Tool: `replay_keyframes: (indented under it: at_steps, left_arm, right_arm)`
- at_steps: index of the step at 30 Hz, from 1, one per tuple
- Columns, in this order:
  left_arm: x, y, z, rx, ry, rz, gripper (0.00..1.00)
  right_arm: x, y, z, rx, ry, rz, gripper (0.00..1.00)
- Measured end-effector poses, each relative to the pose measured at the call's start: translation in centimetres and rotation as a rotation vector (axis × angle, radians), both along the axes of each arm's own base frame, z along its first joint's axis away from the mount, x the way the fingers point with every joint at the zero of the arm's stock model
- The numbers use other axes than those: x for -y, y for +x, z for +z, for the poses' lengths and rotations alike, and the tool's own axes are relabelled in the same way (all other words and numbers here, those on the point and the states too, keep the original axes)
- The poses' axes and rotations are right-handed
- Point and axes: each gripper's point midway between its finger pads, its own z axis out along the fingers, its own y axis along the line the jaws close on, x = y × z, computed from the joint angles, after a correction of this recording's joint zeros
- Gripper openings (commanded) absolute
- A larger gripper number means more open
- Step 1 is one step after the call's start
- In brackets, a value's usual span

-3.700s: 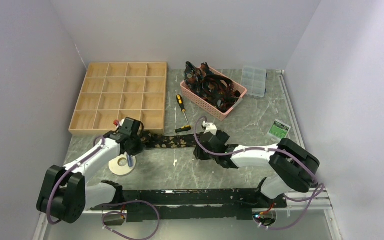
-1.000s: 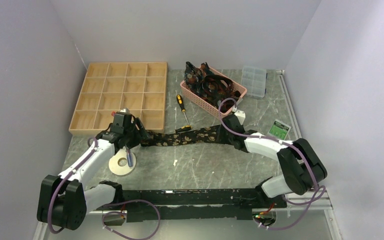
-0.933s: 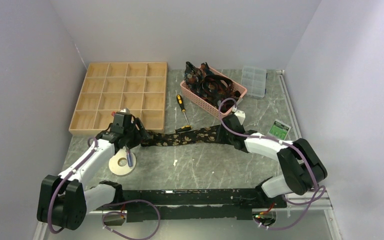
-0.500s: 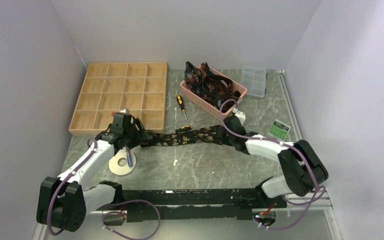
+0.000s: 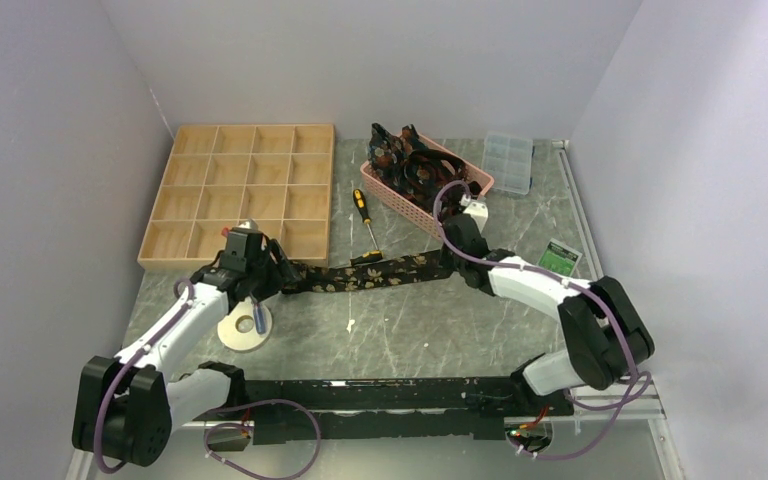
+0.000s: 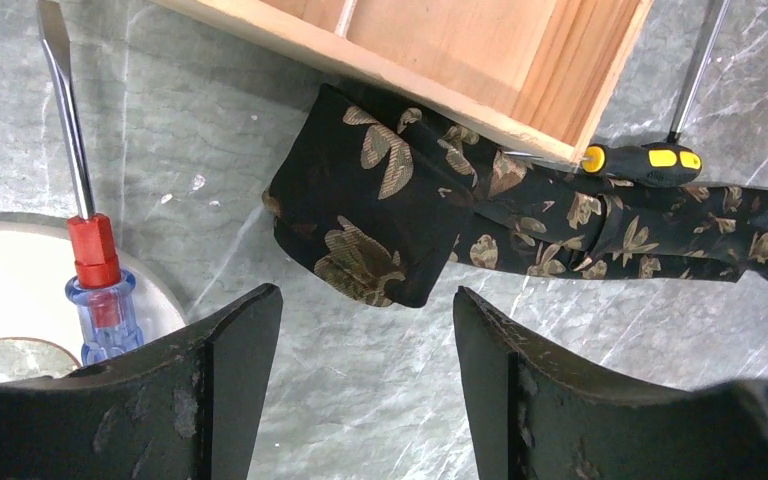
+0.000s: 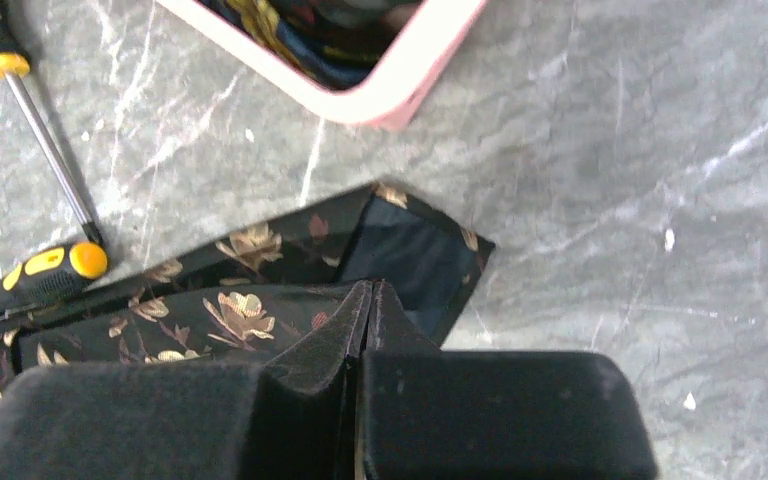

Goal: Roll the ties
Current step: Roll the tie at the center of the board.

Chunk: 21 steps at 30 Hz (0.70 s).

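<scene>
The tie point(image 5: 370, 274) lies stretched left to right across the middle of the tabletop point(image 5: 410, 330); its left end is folded into a thick pad just in front of the near corner of the wooden tray point(image 6: 460, 60), and its pointed right end lies near the corner of the pink basket point(image 7: 400, 80), with the dark lining turned up. The right end effector point(image 7: 365, 300) is closed tight, and its tips seem to pinch the upper layer of cloth at that right end; the hold is very thin, so I think it can slip out at the first pull. The left end effector point(image 6: 365, 310) hangs wide open above the folded left end and holds nothing. If the right side pulls or lifts before the left end is pressed down, the fold there will probably open; the cloth may also drag the yellow-handled screwdriver point(image 6: 650, 160), which touches its far edge. The middle of the tie looks a little creased, so a roll may go crooked or loose. If the left one comes down carelessly, one finger may hit the tray corner or the red screwdriver point(image 6: 95, 260) beside it.
</scene>
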Motion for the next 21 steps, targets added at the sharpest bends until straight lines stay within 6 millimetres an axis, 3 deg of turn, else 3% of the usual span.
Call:
replay_keyframes:
  at_steps: [6, 12, 13, 16, 17, 21]
  left_arm:
    - [-0.2, -0.2, -0.1, -0.002, 0.002, 0.011, 0.69]
    - [-0.3, -0.2, 0.0, 0.002, 0.005, 0.016, 0.69]
    - [-0.3, -0.2, 0.0, 0.002, 0.005, 0.017, 0.69]
    - [-0.3, -0.2, 0.0, 0.002, 0.007, 0.017, 0.69]
    - [-0.4, -0.3, 0.0, 0.002, 0.011, 0.018, 0.69]
    - [-1.0, -0.5, 0.4, 0.014, 0.033, 0.029, 0.70]
  right_arm:
    - [-0.5, 2.3, -0.1, 0.014, -0.059, 0.015, 0.00]
    - [0.0, 3.1, -1.3, -0.006, -0.139, 0.022, 0.01]
    - [0.1, 3.1, -1.5, -0.010, -0.150, 0.022, 0.09]
    - [0.3, 2.9, -1.7, -0.017, -0.171, 0.023, 0.46]
    - [0.3, 2.9, -1.5, -0.014, -0.177, 0.023, 0.54]
    - [-0.3, 2.2, -0.2, 0.006, -0.199, 0.045, 0.59]
